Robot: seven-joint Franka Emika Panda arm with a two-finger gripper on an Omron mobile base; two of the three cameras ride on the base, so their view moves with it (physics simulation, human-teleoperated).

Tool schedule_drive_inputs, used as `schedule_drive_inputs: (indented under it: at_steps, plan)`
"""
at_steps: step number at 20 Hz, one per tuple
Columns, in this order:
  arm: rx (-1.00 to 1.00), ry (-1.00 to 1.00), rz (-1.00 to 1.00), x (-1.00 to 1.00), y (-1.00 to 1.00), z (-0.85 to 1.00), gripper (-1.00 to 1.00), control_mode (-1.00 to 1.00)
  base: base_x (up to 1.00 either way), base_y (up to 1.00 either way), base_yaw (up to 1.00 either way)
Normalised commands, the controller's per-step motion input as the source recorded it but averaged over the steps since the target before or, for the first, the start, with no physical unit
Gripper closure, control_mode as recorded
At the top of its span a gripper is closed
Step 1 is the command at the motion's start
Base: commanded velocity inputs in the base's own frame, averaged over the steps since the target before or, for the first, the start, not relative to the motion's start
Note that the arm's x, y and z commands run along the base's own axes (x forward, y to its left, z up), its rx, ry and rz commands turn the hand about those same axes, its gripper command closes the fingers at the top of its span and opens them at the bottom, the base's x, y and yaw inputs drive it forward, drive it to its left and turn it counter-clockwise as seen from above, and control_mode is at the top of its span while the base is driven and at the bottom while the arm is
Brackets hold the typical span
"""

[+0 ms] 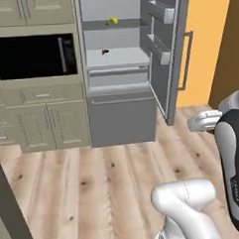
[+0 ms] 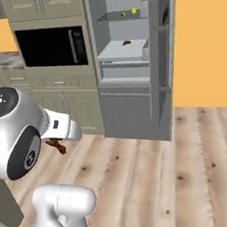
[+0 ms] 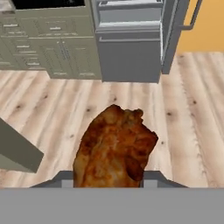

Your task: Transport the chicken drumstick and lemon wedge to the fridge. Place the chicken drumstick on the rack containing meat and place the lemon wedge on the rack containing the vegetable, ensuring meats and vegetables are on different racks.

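- While my jaws hang above the wood floor point(image 3: 192, 113), they are closed on the chicken drumstick point(image 3: 114, 146), which rises brown and crusty between them in the hand view.
- From the right base view, the drumstick point(image 2: 55, 145) pokes out below my forearm.
- Ahead, the fridge point(image 1: 120, 72) stands with its door point(image 1: 168, 49) open.
- On its upper rack sits a small yellow piece point(image 1: 114, 21), probably the lemon wedge, beside something green point(image 1: 107, 23).
- Lower down, a dark brown item point(image 1: 106, 51) lies on the next rack.
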Motion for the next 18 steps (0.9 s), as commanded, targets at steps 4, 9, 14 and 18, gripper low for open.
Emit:
schedule_drive_inputs:
  at_steps: [4, 9, 14, 18]
  plan:
    - [0.0, 0.0, 0.0, 0.0, 0.0, 0.0, 1.0, 1.0, 1.0, 1.0, -0.24]
    - [0.0, 0.0, 0.0, 0.0, 0.0, 0.0, 1.0, 1.0, 1.0, 0.18, -0.2]
    - [0.0, 0.0, 0.0, 0.0, 0.0, 0.0, 1.0, 1.0, 1.0, 0.44, -0.27]
    - [0.0, 0.0, 0.0, 0.0, 0.0, 0.0, 1.0, 1.0, 1.0, 0.41, -0.29]
